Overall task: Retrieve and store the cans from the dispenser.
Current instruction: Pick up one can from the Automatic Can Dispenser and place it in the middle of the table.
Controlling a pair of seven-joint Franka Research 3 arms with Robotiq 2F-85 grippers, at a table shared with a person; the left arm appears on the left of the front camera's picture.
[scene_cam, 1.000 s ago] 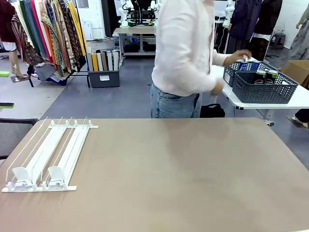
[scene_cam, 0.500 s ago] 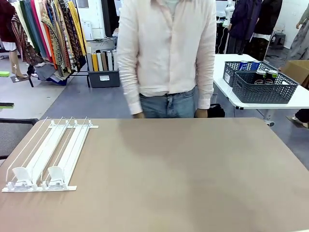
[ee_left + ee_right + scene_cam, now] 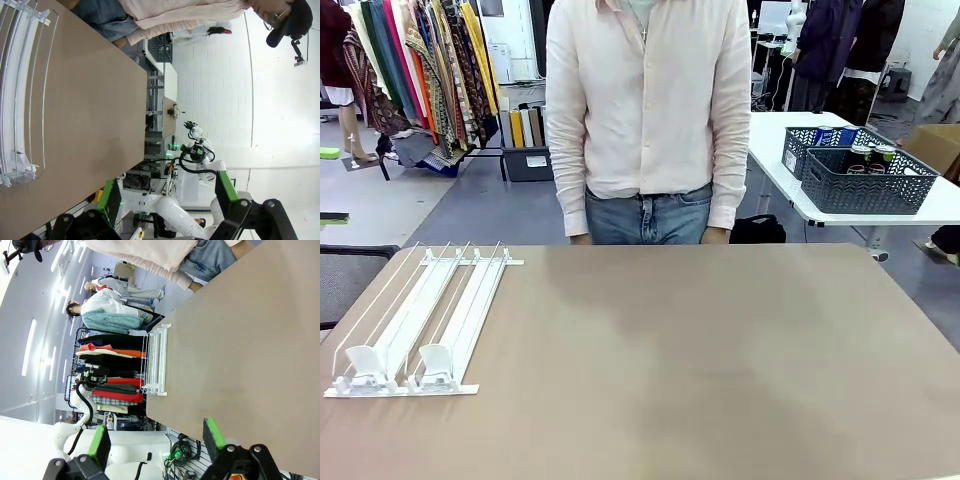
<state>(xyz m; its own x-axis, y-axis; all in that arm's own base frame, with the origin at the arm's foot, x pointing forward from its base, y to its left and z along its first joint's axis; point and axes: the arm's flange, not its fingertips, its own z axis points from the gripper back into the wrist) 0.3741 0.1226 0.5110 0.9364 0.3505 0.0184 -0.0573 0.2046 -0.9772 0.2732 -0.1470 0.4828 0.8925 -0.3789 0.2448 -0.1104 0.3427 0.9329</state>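
Brown table point(image 3: 720, 360), white dispenser point(image 3: 420, 320) flat at its left edge.

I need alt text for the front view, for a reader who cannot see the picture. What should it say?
A person in a pale shirt and jeans stands at the far edge of a brown table. A white dispenser with no cans in its lanes lies on the table's left part. Behind, on a white side table, dark mesh baskets hold cans.
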